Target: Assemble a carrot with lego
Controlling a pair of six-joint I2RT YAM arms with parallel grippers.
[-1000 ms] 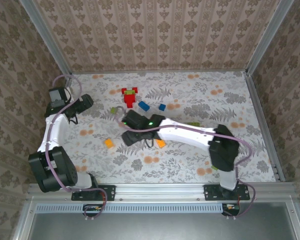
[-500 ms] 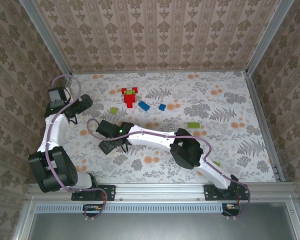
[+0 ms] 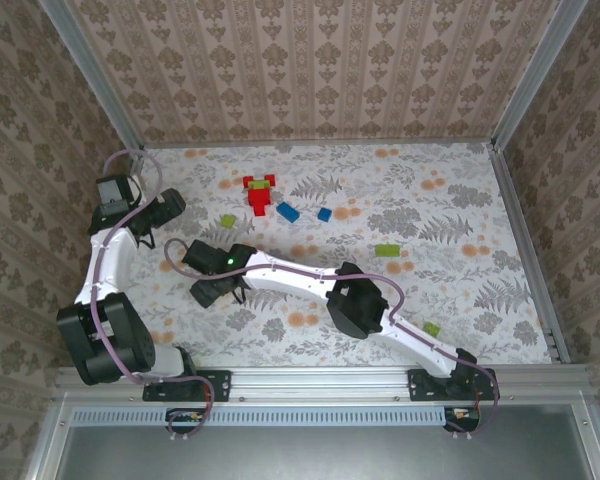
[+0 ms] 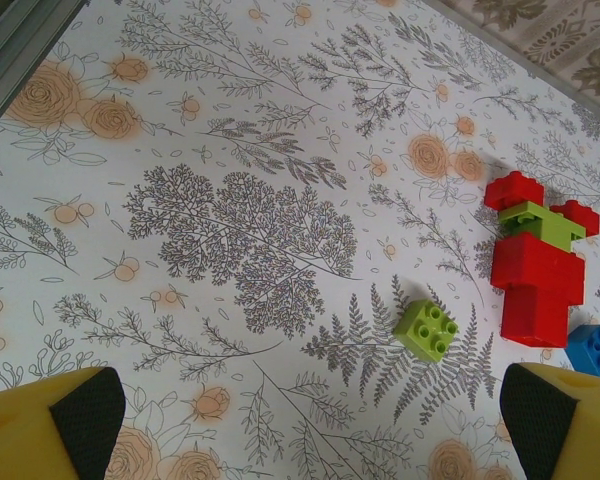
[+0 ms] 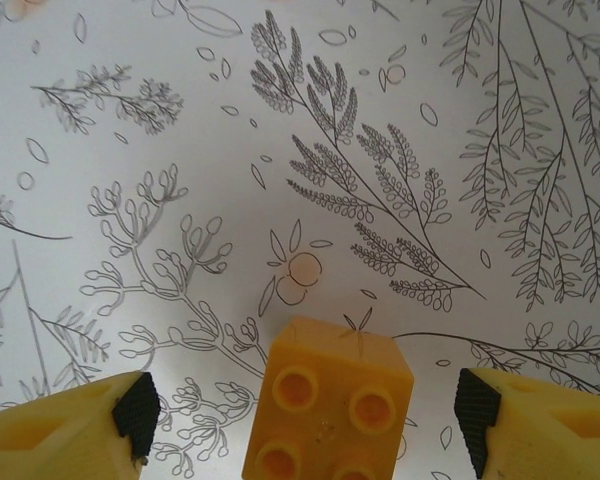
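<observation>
Surface: the table (image 3: 460, 200) is covered in a pale cloth printed with grey ferns and orange blossoms. It is flat and matte. The wallpapered walls (image 3: 310, 70) on three sides carry a brown damask pattern. Aluminium posts (image 3: 90, 72) run up the back corners, and a metal rail (image 3: 310, 380) crosses the near edge where both arm bases are bolted.

Lego, scattered over the left and middle of the cloth:
- The red stack (image 4: 535, 262) lies near the back. It is several red bricks with a lime plate (image 4: 540, 220) sandwiched crosswise near its top.
- A green square brick (image 4: 426, 329) with four studs lies just left of the stack, apart from it.
- A larger blue brick (image 3: 287, 211) and a smaller blue brick (image 3: 324, 214) lie just right of the stack.
- A green oblong brick (image 3: 386, 250) lies further right, well apart.
- Another green brick (image 3: 432, 328) sits beside the right arm's lower link.
- An orange brick (image 5: 325, 415) lies studs up at the front left, its lower edge cut off in the right wrist view.

Left gripper (image 4: 310, 430): jaws spread wide, nothing between them, hovering over bare cloth to the left of the green square brick.

Right gripper (image 5: 307, 412): the arm is stretched across to the left. The jaws are parted and straddle the orange brick, with cloth visible on both sides, so neither pad touches it.
</observation>
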